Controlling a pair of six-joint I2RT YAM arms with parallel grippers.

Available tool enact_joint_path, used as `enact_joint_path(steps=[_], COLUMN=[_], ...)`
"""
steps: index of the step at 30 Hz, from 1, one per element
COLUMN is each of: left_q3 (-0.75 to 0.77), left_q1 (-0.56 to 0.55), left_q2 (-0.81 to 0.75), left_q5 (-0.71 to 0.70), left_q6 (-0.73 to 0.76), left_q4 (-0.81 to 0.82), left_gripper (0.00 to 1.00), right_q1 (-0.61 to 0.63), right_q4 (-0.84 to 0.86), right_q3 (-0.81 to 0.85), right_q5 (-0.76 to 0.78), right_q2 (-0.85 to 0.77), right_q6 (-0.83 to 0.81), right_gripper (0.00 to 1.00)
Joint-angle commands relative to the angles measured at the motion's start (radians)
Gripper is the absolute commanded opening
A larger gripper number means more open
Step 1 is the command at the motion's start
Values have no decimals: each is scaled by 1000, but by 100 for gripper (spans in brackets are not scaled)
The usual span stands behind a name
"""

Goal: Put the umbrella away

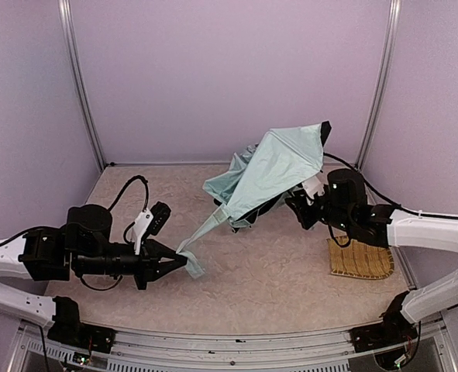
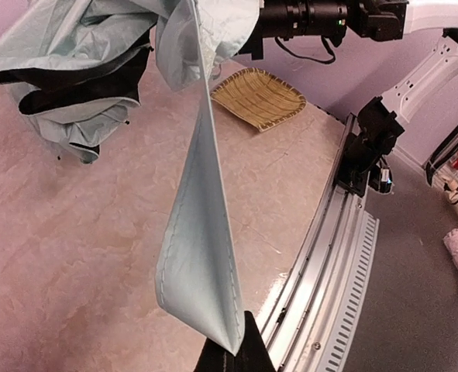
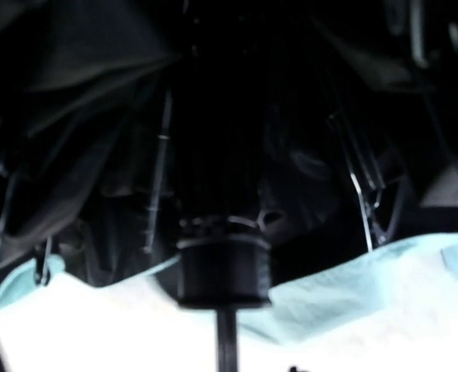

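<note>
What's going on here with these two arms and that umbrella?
Two robot arms are working a half-collapsed mint umbrella. The left tool is pinched shut on a long flap of its fabric, stretched taut toward the near left. The right tool is against the bundle's other side, its grip hidden. A straw mat lies nearby.

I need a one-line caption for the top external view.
Left gripper pinches an umbrella corner; right gripper reaches under the canopy, beside a straw mat.

Top view evenly lit, soft shadows; right wrist view dark, blurred, overexposed pale fabric below.
</note>
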Motion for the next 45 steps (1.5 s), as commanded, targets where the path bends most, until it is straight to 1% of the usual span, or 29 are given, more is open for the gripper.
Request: enact_joint_path(steps=[1, 3, 6, 8, 9, 12, 15, 17, 20, 23, 27, 30, 32, 34, 36, 38, 41, 43, 45], left_q3=[-13, -18, -47, -70, -72, -39, 25, 61, 84, 111, 184, 198, 183, 157, 137, 118, 97, 102, 111], left_q1=[17, 66, 180, 252, 269, 270, 245, 220, 180, 120, 31, 6, 6, 18, 59, 129, 239, 276, 287], left_q2=[63, 91, 122, 154, 178, 278, 382, 429, 447, 428, 374, 292, 219, 177, 169, 184, 230, 275, 322], left_q5=[-19, -5, 34, 38, 32, 22, 52, 77, 150, 187, 227, 287, 291, 256, 235, 237, 233, 231, 228], left_q6=[166, 204, 234, 250, 259, 280, 308, 336, 372, 400, 447, 470, 494, 530, 549, 552, 544, 565, 604], left_q4=[114, 142, 232, 300, 319, 365, 367, 358, 359, 322, 221, 228, 251, 264, 269, 271, 294, 311, 330], left_gripper=[0, 0, 0, 0, 0, 0, 0, 0, 0, 0, 0, 0, 0, 0, 0, 0, 0, 0, 0], right_q1=[-34, -34, -34, -34, -34, -34, -33, -31, -33, -33, -38, -61, -80, -95, -99, -99, -99, -99, -94], right_q4=[42, -27, -146, -219, -237, -247, -268, -305, -339, -287, -168, -110, -104, -111, -122, -150, -235, -266, -244], right_q3=[66, 102, 159, 171, 167, 150, 162, 183, 210, 191, 114, 87, 95, 101, 99, 100, 114, 121, 106], right_q5=[-185, -261, -373, -404, -400, -381, -380, -337, -191, -20, 157, 190, 150, 88, -17, -148, -279, -323, -364], right_q2=[-80, -103, -148, -186, -206, -267, -301, -309, -325, -346, -355, -358, -372, -393, -428, -462, -480, -477, -488], right_q6=[-14, -46, -104, -148, -170, -216, -251, -301, -353, -412, -531, -568, -548, -533, -546, -575, -630, -667, -688], right_gripper=[0, 0, 0, 0, 0, 0, 0, 0, 0, 0, 0, 0, 0, 0, 0, 0, 0, 0, 0])
